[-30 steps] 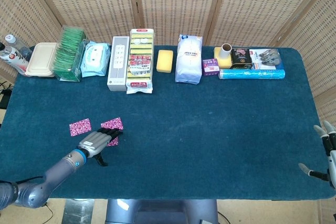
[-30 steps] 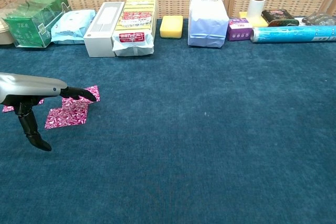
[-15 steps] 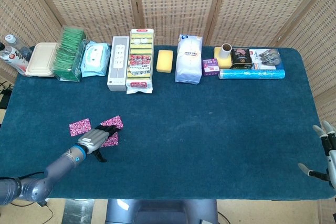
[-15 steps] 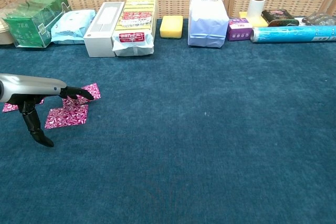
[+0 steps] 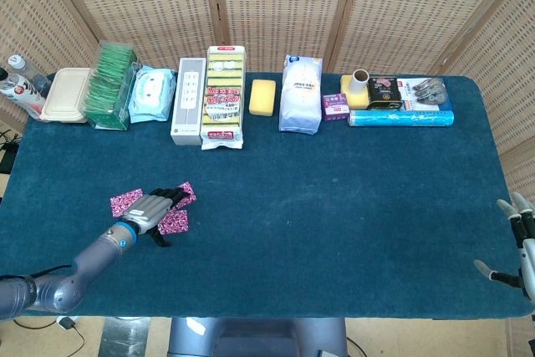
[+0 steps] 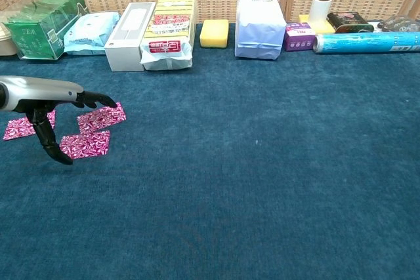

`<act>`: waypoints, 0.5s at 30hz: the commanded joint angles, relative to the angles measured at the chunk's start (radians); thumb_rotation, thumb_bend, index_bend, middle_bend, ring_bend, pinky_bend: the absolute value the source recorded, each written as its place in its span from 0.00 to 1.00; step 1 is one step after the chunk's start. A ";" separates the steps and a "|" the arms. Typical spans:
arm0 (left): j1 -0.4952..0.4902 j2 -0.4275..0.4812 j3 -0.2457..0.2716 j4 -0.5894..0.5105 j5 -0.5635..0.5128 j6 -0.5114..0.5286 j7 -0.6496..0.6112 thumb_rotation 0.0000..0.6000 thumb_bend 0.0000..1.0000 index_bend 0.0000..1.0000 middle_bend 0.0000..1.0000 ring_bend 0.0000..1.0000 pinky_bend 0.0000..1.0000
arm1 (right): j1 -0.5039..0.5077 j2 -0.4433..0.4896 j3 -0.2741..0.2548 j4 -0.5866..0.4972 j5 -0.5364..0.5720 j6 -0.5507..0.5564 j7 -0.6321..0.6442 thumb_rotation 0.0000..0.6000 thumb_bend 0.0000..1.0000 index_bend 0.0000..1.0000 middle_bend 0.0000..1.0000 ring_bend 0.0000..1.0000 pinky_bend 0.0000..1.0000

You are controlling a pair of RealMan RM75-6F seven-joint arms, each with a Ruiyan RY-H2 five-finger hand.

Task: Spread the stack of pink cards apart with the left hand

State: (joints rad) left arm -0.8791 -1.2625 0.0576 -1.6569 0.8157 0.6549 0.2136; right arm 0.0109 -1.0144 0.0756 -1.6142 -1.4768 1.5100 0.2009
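Blue table [image 5: 334, 206], packages [image 5: 224, 98] along back; left hand [image 5: 155, 209] spread flat over pink cards [image 6: 85, 144]

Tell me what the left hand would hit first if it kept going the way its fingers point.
Likely the pink card under the left hand's fingertips; beyond that, only bare blue table as far as shows. Depth is unclear.

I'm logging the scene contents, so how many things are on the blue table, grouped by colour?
Pink cards: 3
Green: 1, tea box
Yellow: 3, sponge, sponge pack, block under the tape roll
White or pale: 5, container, wipes, remote box, bag, tape roll
Purple: 1, small box
Blue: 1, roll
Dark packets: 2
Total: 16
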 commanded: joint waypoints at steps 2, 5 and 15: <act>0.018 0.021 0.001 -0.030 0.037 0.016 -0.012 1.00 0.01 0.00 0.00 0.00 0.04 | -0.001 0.001 -0.001 0.000 -0.003 0.003 0.002 1.00 0.00 0.08 0.00 0.00 0.00; 0.040 0.041 0.009 -0.063 0.091 0.016 -0.034 1.00 0.01 0.00 0.00 0.00 0.04 | -0.003 0.001 -0.001 0.001 -0.004 0.006 0.006 1.00 0.00 0.08 0.00 0.00 0.00; 0.063 0.020 0.024 -0.034 0.148 -0.017 -0.063 1.00 0.01 0.00 0.00 0.00 0.04 | -0.003 0.003 -0.002 -0.001 -0.005 0.005 0.006 1.00 0.00 0.08 0.00 0.00 0.00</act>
State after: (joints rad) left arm -0.8146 -1.2352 0.0822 -1.7000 0.9669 0.6452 0.1538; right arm 0.0078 -1.0113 0.0729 -1.6153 -1.4826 1.5153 0.2068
